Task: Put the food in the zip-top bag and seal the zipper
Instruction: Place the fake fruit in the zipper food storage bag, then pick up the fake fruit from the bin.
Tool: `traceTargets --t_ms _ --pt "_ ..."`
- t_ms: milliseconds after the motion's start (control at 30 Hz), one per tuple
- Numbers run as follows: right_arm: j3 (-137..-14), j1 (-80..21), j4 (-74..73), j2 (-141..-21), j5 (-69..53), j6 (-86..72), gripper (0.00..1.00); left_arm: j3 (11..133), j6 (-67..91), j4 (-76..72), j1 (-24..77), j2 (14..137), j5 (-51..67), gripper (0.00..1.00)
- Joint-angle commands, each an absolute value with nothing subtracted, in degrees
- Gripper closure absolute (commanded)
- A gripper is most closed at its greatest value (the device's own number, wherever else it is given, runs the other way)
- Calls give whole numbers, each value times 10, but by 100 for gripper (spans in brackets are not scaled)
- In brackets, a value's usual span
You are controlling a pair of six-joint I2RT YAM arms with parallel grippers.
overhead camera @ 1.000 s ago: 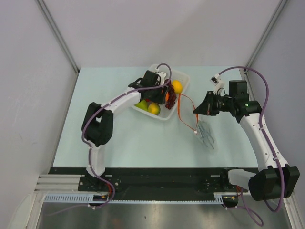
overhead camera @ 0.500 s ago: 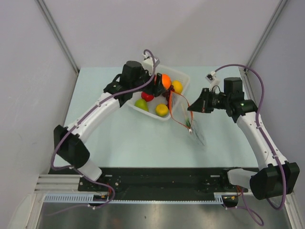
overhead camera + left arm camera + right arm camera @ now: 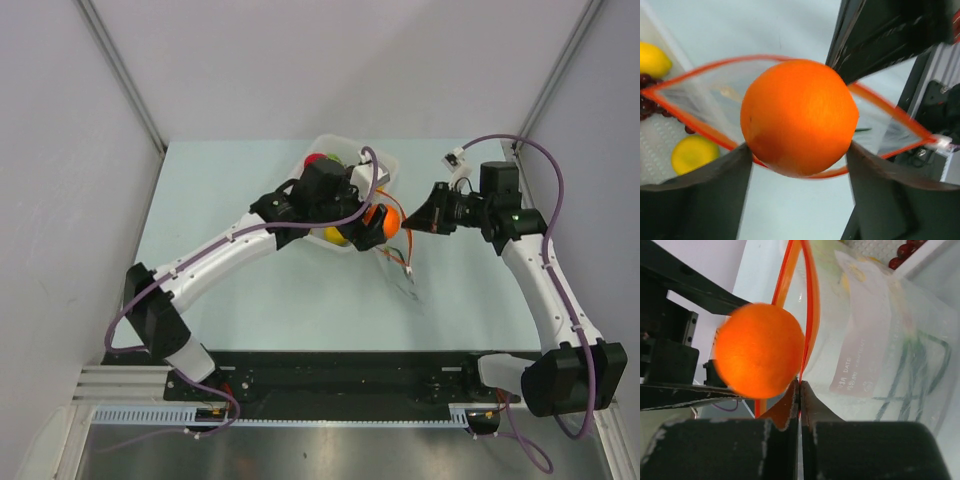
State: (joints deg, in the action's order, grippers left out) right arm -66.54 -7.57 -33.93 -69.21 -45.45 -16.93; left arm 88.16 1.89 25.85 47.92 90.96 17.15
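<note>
My left gripper [image 3: 381, 220] is shut on the orange [image 3: 384, 217], holding it just above the open mouth of the zip-top bag [image 3: 406, 272]. In the left wrist view the orange [image 3: 799, 117] sits between both fingers [image 3: 715, 190], with the orange-red zipper [image 3: 695, 72] spread open behind it. My right gripper [image 3: 413, 226] is shut on the zipper edge [image 3: 812, 315] and holds the mouth up. Thin green lines are printed on the bag [image 3: 875, 325]. The orange [image 3: 759, 350] hangs at the mouth.
The white tray [image 3: 388, 166] stands behind the left gripper with a lemon [image 3: 334, 237] and a red apple [image 3: 317, 159] showing. Two lemons [image 3: 694, 154] and grapes [image 3: 645, 97] show in the left wrist view. Grey walls close in at left, right and back.
My left gripper has carried the orange from over the tray to the right and nearer, to the bag's mouth. My right gripper has kept hold of the bag's edge and shifted slightly.
</note>
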Motion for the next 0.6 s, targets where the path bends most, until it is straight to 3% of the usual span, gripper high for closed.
traceTargets --t_ms 0,233,567 --pt "-667 -48 -350 -681 -476 -155 100 882 11 265 471 897 171 1" --pt "-659 -18 -378 -681 -477 -115 100 875 52 245 396 883 216 0" --pt "-649 -5 -381 -679 -467 -105 100 903 38 164 257 995 84 0"
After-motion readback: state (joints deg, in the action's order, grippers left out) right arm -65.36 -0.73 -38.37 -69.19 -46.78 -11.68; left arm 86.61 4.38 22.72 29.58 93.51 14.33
